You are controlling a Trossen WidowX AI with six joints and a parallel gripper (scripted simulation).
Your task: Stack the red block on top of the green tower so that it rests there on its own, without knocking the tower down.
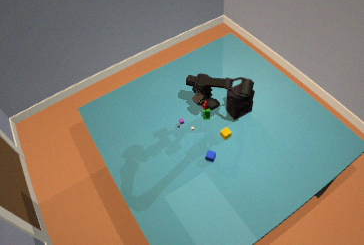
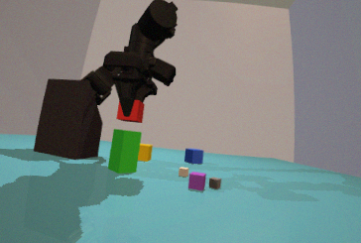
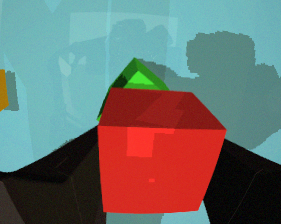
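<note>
Red block (image 2: 130,111); green tower (image 2: 124,151); yellow cube (image 2: 145,152); blue cube (image 2: 194,156); purple cube (image 2: 197,181); teal mat (image 2: 278,204).
</note>
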